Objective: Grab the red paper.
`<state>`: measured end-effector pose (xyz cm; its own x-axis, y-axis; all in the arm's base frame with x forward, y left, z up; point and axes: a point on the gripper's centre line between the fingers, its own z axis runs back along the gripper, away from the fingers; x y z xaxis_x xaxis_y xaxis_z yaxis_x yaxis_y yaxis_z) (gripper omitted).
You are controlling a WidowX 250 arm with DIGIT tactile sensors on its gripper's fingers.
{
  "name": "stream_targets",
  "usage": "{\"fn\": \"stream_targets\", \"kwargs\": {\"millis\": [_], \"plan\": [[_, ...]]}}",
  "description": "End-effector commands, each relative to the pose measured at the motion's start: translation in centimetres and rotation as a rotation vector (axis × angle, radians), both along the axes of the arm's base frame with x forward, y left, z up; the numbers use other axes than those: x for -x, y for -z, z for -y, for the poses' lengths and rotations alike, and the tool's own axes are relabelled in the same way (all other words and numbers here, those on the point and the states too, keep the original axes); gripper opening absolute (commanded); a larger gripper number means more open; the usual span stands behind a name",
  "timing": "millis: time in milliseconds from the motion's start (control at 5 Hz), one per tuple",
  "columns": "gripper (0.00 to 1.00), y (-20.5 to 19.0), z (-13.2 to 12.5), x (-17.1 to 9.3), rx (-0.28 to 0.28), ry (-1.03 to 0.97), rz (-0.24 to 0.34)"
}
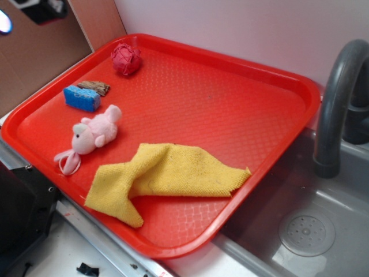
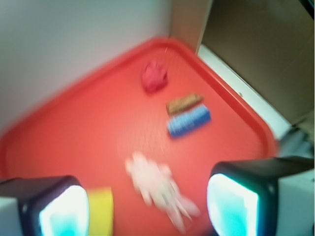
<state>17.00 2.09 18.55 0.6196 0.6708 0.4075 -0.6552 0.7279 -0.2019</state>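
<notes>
We see the red paper [image 1: 126, 59] lying in the tray's [image 1: 242, 115] far left corner; our gripper [image 2: 147, 209] hangs spread and empty, well apart, above the pink plush toy [image 1: 95, 134].

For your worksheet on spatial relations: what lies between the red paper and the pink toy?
In the exterior view, a blue sponge and brown piece.

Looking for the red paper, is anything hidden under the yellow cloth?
Can't tell. The cloth lies crumpled on the tray, covering what's beneath. The red paper sits uncovered in the far corner.
</notes>
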Motion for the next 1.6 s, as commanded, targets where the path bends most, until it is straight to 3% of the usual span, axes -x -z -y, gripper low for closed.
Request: {"fn": "stream_targets", "kwargs": {"millis": [0, 200, 400, 600, 800, 1200, 1400], "plan": [[1.0, 3.1, -4.8, -5.6, -0.005, -0.302, 0.122], [1.0, 5.9, -7.1, -8.7, -0.027, -0.357, 0.113], [1.0, 7.9, -8.4, -10.1, -0.075, -0.387, 0.096], [1.0, 10.4, -10.0, -12.3, -0.077, -0.398, 0.06], [1.0, 12.3, -10.3, -13.0, -0.127, -0.387, 0.015], [1.0, 14.0, -10.4, -13.5, -0.125, -0.383, -0.041], [0.77, 14.7, -10.3, -13.7, -0.097, -0.378, -0.053]]}}
